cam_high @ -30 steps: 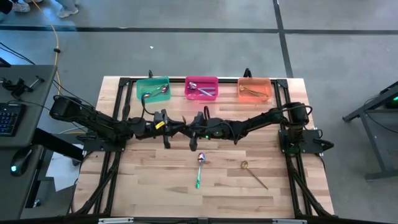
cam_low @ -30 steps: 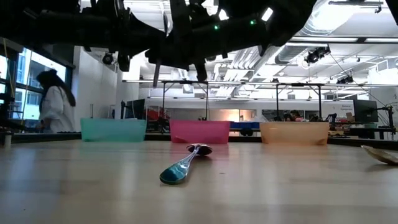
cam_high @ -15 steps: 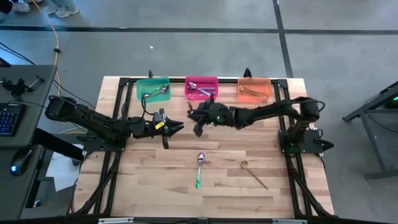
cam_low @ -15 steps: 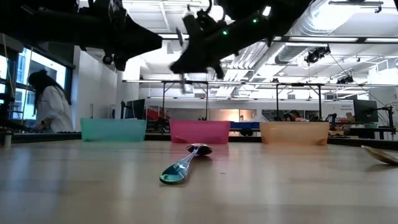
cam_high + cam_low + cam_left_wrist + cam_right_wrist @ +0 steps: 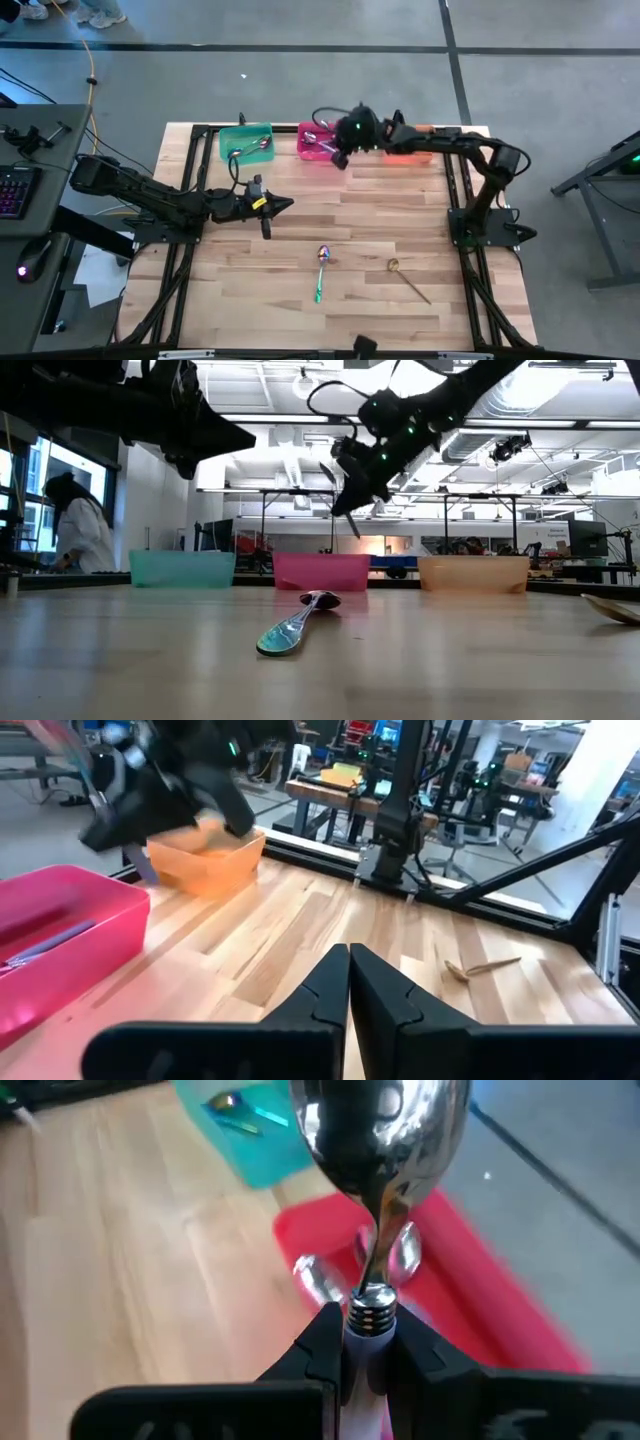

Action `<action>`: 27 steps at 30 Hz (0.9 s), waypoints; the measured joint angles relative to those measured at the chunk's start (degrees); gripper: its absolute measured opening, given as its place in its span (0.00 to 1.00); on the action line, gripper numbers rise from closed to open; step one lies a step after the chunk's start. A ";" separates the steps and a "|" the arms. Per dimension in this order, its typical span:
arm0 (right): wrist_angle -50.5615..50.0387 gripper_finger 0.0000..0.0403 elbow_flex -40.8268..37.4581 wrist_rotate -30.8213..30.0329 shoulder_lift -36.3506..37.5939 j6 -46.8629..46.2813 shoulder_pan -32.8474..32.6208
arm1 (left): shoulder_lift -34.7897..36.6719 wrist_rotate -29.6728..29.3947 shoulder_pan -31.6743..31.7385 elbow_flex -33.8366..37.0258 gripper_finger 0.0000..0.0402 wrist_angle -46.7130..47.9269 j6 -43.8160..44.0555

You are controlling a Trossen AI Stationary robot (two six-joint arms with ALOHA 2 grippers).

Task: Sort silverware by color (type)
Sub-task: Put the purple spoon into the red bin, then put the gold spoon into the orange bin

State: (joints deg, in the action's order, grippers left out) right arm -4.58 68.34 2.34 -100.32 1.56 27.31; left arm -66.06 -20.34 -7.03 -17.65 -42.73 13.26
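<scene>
My right gripper (image 5: 340, 155) hangs over the pink bin (image 5: 318, 143), shut on a lavender-handled spoon (image 5: 385, 1140) whose shiny bowl sticks out past the fingertips. The bin holds other spoons (image 5: 318, 1278). My left gripper (image 5: 286, 204) is shut with nothing in it, level above the table's middle left. A green-handled spoon (image 5: 320, 272) and a gold spoon (image 5: 408, 278) lie flat on the wood nearer the front edge. The green one lies closest in the low view (image 5: 295, 628). My right gripper pinches the spoon between its two fingers at the top of the lavender handle (image 5: 362, 1365), just behind the ringed metal collar. The fingers slant down toward the far edge and lie along the spoon. The spoon is lifted clear, above the pink bin.
A teal bin (image 5: 245, 142) with a spoon and an orange bin (image 5: 410, 143) with gold spoons flank the pink one along the far edge. Black frame rails (image 5: 460, 200) run along the table's sides. A person (image 5: 85, 530) stands beyond the table's left.
My right gripper has drawn away from the left one at the table's middle. It has swung toward the far edge and sunk a little, carrying the spoon over the pink bin and tipping to point downward. My left gripper has kept its place, and its fingers have come together.
</scene>
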 joint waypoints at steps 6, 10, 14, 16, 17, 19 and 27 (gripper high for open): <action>-13.67 0.04 13.56 1.13 -6.32 10.20 2.80 | 0.00 -0.85 0.47 0.00 0.00 1.51 0.08; -19.56 0.04 21.71 2.17 -13.55 14.97 4.09 | 0.00 -0.91 1.08 0.00 0.00 2.45 0.73; -23.98 0.04 27.01 2.56 -20.25 17.75 5.07 | 0.00 -1.04 1.07 0.00 0.00 3.54 1.15; -25.23 0.04 28.88 2.66 -22.57 18.68 5.49 | -0.02 -1.04 1.07 0.00 0.00 4.16 1.15; -25.97 0.04 29.57 2.66 -23.57 19.11 5.71 | -0.02 -1.04 1.07 0.00 0.00 4.31 1.15; -27.02 0.04 30.16 2.66 -25.30 19.50 5.88 | -0.02 -1.05 1.07 0.00 0.00 4.40 1.15; -26.31 0.22 30.21 2.37 -26.07 17.73 6.06 | -0.02 -1.04 1.07 0.00 0.00 6.35 1.23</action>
State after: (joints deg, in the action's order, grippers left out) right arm -30.89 98.54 4.71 -126.39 19.29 33.36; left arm -66.08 -21.39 -5.96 -17.65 -36.38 14.49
